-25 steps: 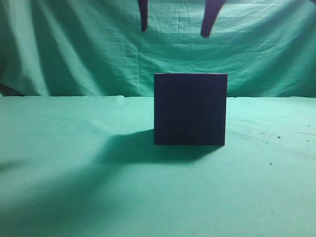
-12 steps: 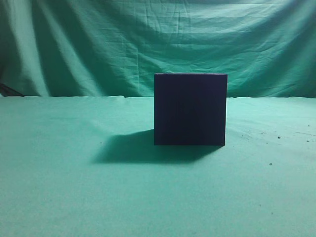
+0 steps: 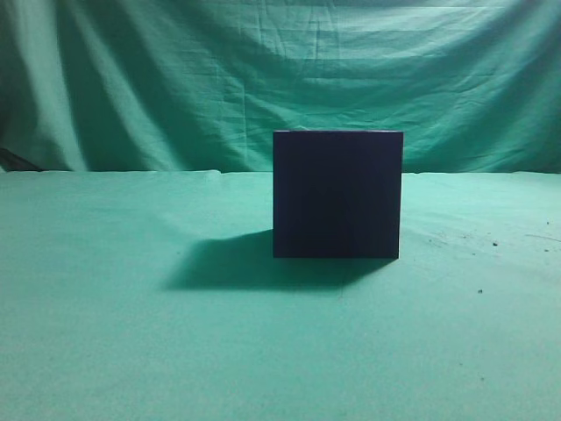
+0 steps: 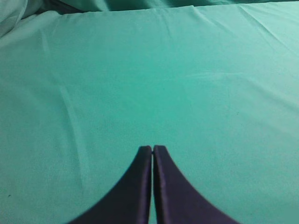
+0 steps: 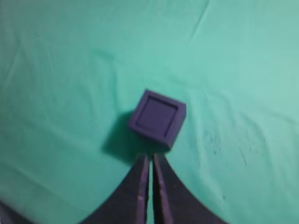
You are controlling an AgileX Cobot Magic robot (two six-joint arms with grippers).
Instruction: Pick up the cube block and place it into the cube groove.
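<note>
My left hand (image 4: 153,149) is pressed shut, its two dark fingers meeting tip to tip with nothing between them. It hangs over a bare stretch of the green cloth-covered bench (image 4: 196,84), where the cloth lies in soft folds.

My right hand (image 5: 150,157) is drawn in as well. Its dark fingers run side by side with only a thin slit between them, and they hold nothing. Just past its tips, seen from above, the large dark navy-black cubic box (image 5: 157,121) stands on the bench, turned a little askew to my fingers and apart from them. The square recess (image 5: 159,114) opens in its top face, framed by a narrow rim. Inside that rim lies a flat square face of the same dark colour. I cannot tell whether this is the small dark cube block seated in the recess or the recess's own floor.

From the front, the box sits upright near the middle of the bench and throws a shadow (image 3: 228,263) to its left. A wrinkled green cloth backdrop (image 3: 131,79) hangs behind it.
</note>
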